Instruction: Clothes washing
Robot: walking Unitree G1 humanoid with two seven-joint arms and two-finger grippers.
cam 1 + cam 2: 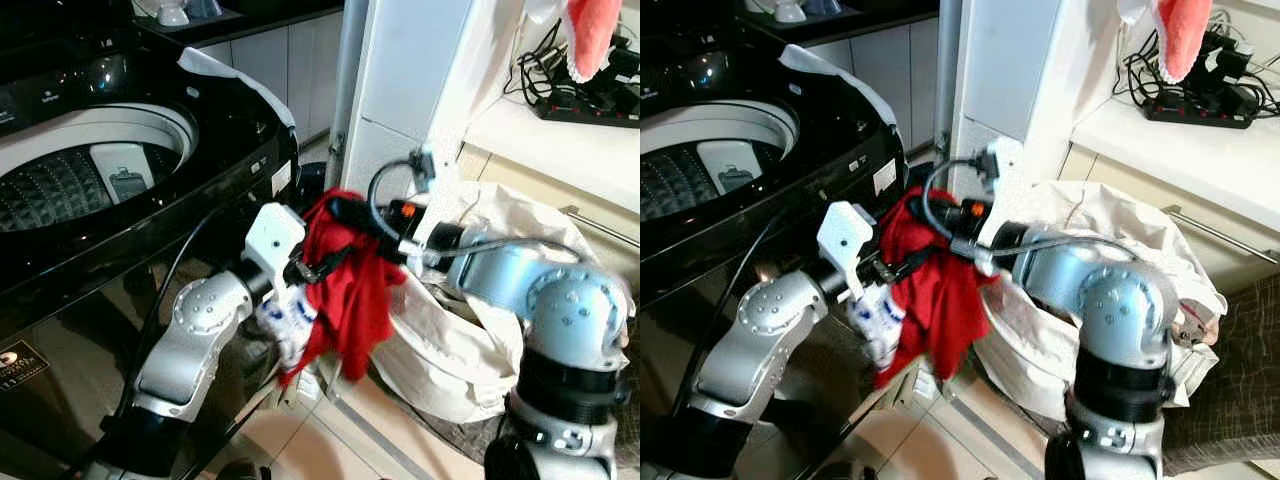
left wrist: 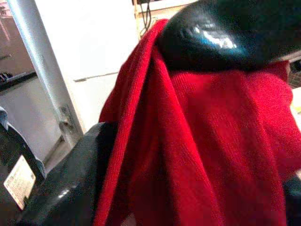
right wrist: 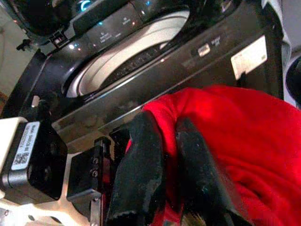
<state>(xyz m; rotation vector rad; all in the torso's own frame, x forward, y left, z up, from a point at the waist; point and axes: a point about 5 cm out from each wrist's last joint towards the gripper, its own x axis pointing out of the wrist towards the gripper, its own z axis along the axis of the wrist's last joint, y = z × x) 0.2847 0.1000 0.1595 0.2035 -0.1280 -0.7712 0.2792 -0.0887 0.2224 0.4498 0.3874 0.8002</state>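
A red cloth (image 1: 345, 285) hangs in the middle of the frame, held up between the two grippers just in front of the black top-loading washing machine (image 1: 120, 190) that takes up the left side of the head views. The right gripper (image 3: 171, 176) comes in from the right and its two black fingers (image 3: 141, 174) are pinched narrow on a fold at the upper edge of the cloth, with the red fabric bunched over and beside them. The left gripper (image 1: 315, 268) reaches up from the lower left; in the left wrist view its fingers (image 2: 70, 188) stand wide, one on each side of the draped cloth, with the fabric lying over and between them, though I cannot tell whether they press on it. The cloth falls in long folds below both grippers toward the floor. A small white item with blue print (image 1: 288, 318) hangs just beside the cloth's left edge, under the left wrist. The washer's lid is up and its round drum opening (image 1: 85, 170) shows in the upper left. Behind the right arm, at centre right, sits a white cloth laundry bag (image 1: 470, 330), slumped open. At the upper right a desk (image 1: 570, 135) carries a black power strip (image 1: 590, 105) with cables, and a pink cloth (image 1: 590, 35) hangs above it.
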